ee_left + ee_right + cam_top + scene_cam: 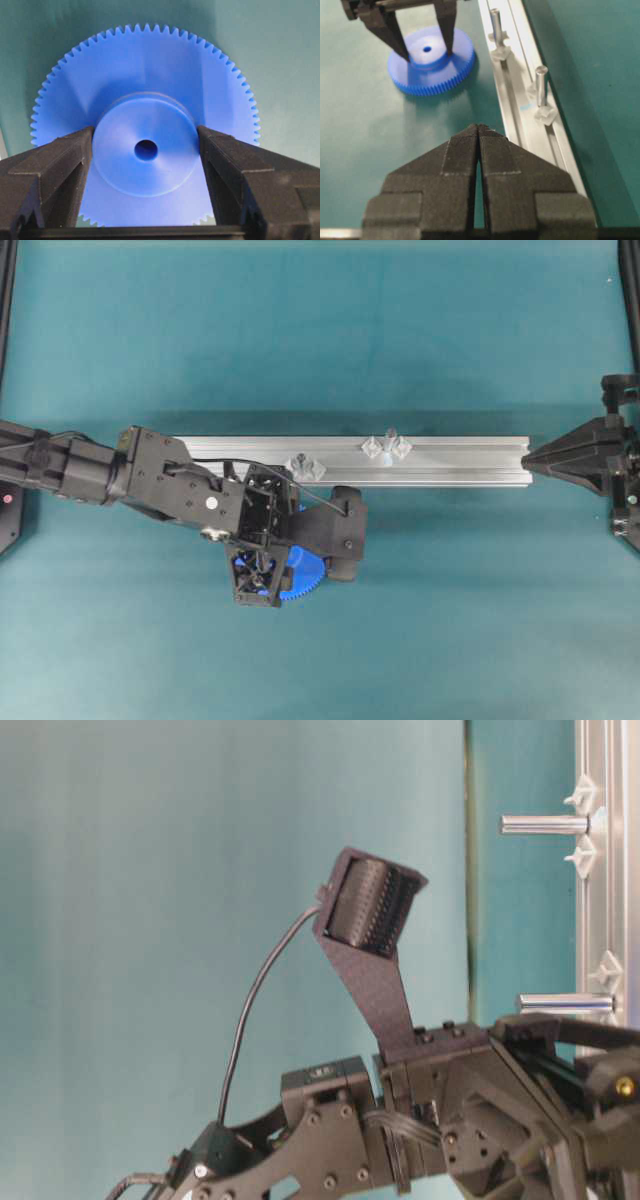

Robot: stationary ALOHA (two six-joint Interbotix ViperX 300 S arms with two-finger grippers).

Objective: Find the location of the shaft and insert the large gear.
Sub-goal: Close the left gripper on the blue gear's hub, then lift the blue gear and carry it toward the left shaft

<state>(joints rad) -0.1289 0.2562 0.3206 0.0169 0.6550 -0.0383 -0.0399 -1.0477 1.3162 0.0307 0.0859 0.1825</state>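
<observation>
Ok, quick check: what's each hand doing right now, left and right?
Left hand: fingers against the raised hub of the big bright-blue toothed plastic gear, gripping it.
Right hand: closed, holding nothing.

The overhead view looks straight down; the table-level view (turned sideways) sits low behind the left arm. Both wrist views, looking along their fingers, share the large gear [145, 135].

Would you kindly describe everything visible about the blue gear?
The blue gear is a bright plastic disc with fine teeth all round, a raised round hub and a small centre hole. It lies flat on the green table, beside the metal rail. The left gripper fingers touch its hub on both sides.
</observation>
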